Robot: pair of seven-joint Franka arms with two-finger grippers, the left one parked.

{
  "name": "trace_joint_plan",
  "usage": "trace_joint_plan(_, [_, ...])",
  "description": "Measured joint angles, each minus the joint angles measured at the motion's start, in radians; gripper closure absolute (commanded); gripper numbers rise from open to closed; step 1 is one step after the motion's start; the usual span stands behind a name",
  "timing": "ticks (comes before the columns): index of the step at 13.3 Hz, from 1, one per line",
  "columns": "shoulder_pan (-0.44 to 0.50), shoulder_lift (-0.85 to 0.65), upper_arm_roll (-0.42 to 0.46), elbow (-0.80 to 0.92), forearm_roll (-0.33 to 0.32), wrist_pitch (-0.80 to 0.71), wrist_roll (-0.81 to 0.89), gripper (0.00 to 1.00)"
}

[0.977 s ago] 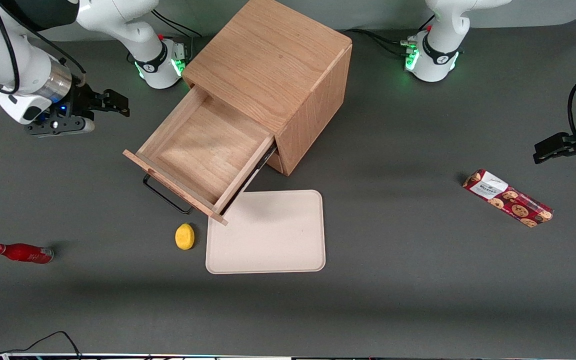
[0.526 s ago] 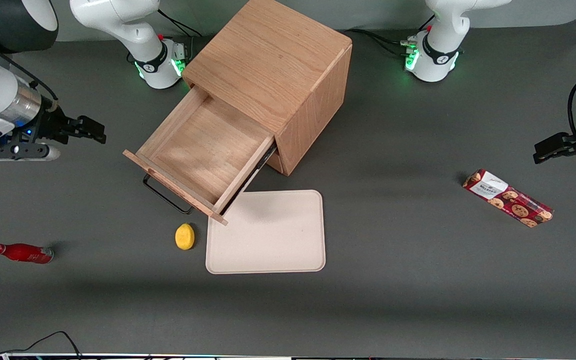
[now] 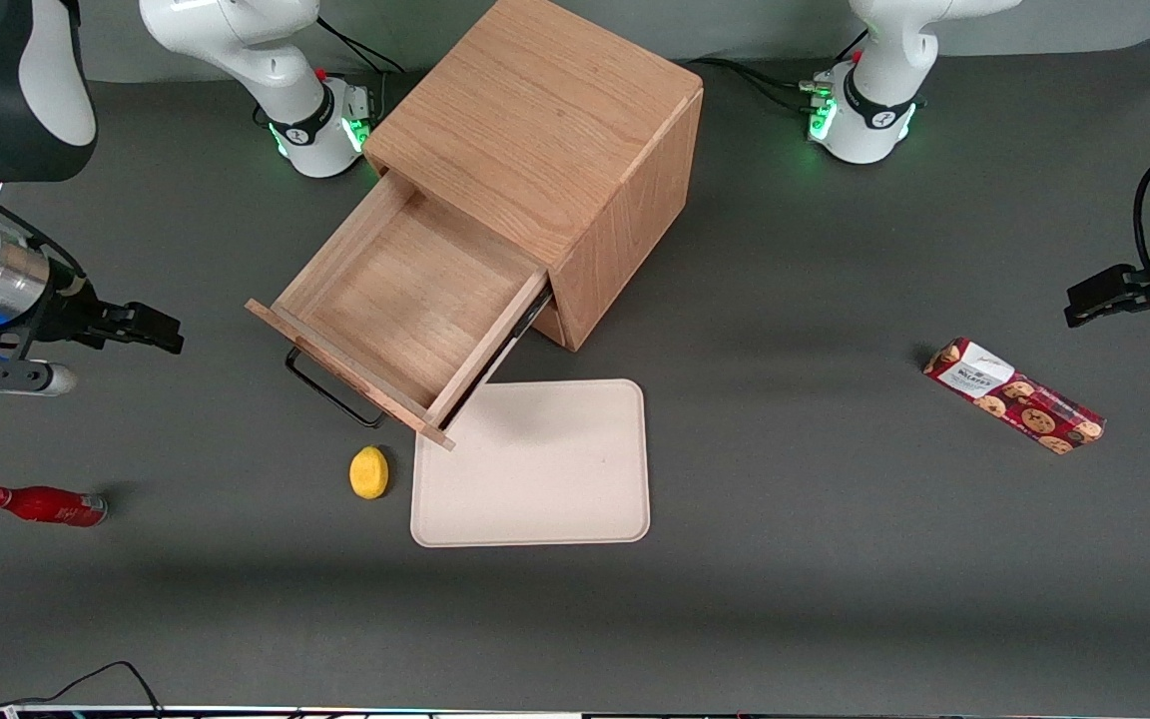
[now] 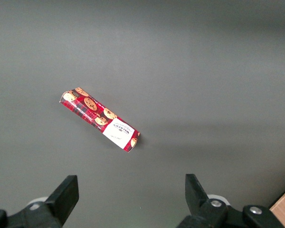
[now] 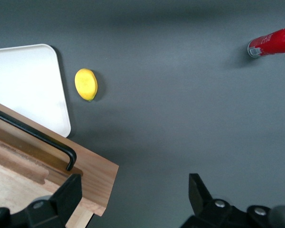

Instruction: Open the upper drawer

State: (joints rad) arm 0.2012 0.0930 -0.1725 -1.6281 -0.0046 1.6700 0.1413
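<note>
The upper drawer (image 3: 405, 305) of the oak cabinet (image 3: 545, 120) stands pulled far out, empty, with its black bar handle (image 3: 330, 389) below its front panel. My right gripper (image 3: 151, 330) is open and empty, well away from the drawer toward the working arm's end of the table, above the tabletop. In the right wrist view the drawer front (image 5: 52, 166) and handle (image 5: 35, 137) show beside one of the fingers (image 5: 69, 192), and the gripper (image 5: 133, 194) holds nothing. The bottom drawer is hidden under the open one.
A yellow lemon (image 3: 368, 471) and a cream tray (image 3: 535, 464) lie nearer the front camera than the drawer. A red bottle (image 3: 41, 504) lies toward the working arm's end. A red cookie pack (image 3: 1014, 394) lies toward the parked arm's end.
My right gripper has moved away from the drawer, nearer to the front camera and farther toward the working arm's end. The drawer has stayed open and still.
</note>
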Motion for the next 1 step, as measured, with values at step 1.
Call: trace_joint_plan(1, [-0.003,0.000,0.000,0.004,0.000,0.000,0.000,0.00])
